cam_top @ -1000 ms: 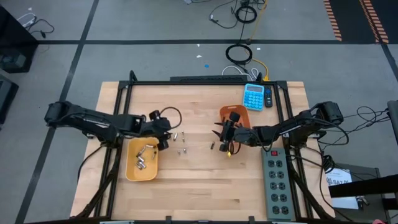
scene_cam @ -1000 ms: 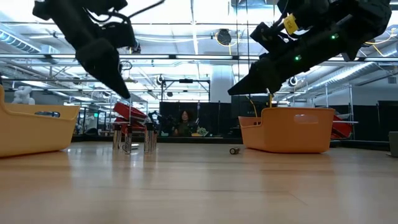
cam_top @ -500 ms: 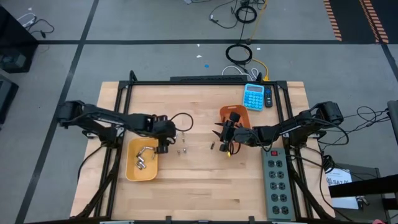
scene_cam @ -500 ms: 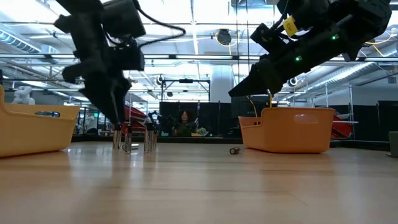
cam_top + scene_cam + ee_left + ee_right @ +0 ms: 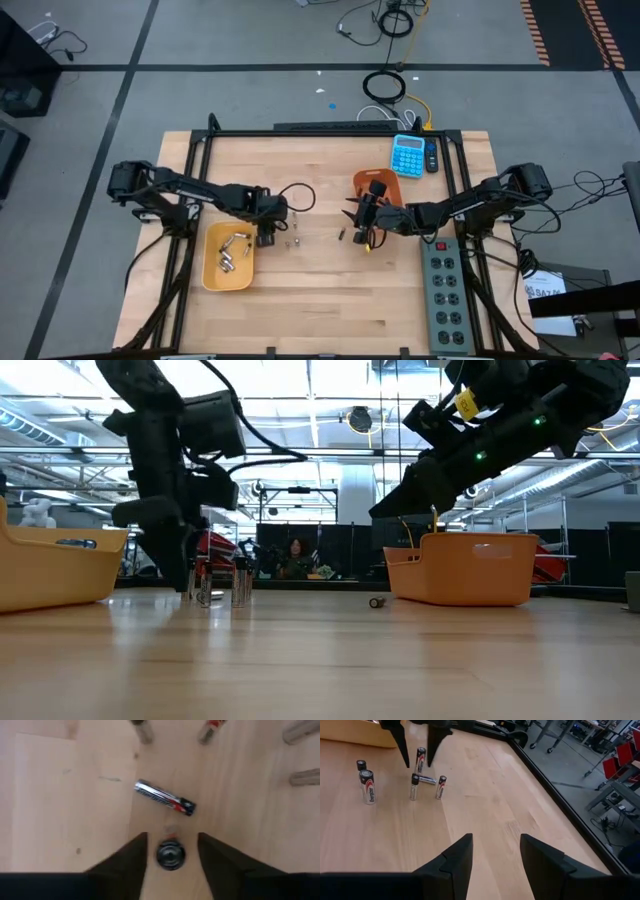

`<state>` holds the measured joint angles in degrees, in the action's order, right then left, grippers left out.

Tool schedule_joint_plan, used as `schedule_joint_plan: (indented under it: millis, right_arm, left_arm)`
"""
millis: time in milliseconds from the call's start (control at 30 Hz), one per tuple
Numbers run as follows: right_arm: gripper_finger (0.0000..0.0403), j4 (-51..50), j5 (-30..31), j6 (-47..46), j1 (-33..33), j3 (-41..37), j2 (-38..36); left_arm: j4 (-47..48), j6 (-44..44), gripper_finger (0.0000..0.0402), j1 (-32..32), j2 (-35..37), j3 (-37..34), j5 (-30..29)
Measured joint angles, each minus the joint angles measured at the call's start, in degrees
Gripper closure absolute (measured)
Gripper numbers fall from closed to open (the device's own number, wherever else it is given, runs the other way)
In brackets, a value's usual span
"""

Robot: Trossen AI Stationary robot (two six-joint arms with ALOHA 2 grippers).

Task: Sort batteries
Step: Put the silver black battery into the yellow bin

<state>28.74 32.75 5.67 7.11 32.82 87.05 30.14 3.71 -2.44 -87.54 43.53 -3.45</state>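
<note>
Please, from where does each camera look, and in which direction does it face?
High: above, straight down on table, both arms.
Low: table height, level across; arms enter from above.
Left wrist: down past open jaws at upright battery.
Right wrist: across the wood past open jaws to standing batteries.
Shared: the left gripper, also in the high view.

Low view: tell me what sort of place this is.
Probably a robotics lab or workshop in an industrial hall. Bare ceiling pipes and strip lights run overhead, a person sits at a far workstation, and cables lie on the concrete floor behind the wooden table.
</note>
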Motion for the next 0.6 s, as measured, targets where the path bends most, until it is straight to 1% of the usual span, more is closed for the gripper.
schedule_joint_plan:
  millis: [67,133,167,333,433,533,600]
  right_arm:
    - [0.0248,-0.2,0.0,0.0,0.0,0.0,0.0]
    - [0.0248,-0.2,0.0,0.0,0.0,0.0,0.0]
    - [0.0248,-0.2,0.0,0.0,0.0,0.0,0.0]
    - [0.0248,-0.3,0.0,0.0,0.0,0.0,0.0]
    - [0.0248,-0.3,0.0,0.0,0.0,0.0,0.0]
    - [0.0248,-0.3,0.1,-0.2,0.0,0.0,0.0]
    - [0.0248,-0.4,0.2,-0.2,0.0,0.0,0.0]
  left_arm:
    - [-0.4,0.0,0.0270,0.1,-0.6,0.0,0.3]
    - [-1.1,0.1,0.0335,0.0,-0.8,0.0,0.3]
    - [-1.4,0.2,0.0357,0.0,-0.8,0.0,0.3]
    - [-1.6,0.5,0.0354,0.0,-0.8,0.0,0.5]
    - [0.2,1.7,0.0354,0.0,-0.7,1.2,2.2]
    - [3.2,2.5,0.0354,0.0,1.0,7.2,6.3]
    - [8.1,2.6,0.0354,0.4,2.4,12.5,7.9]
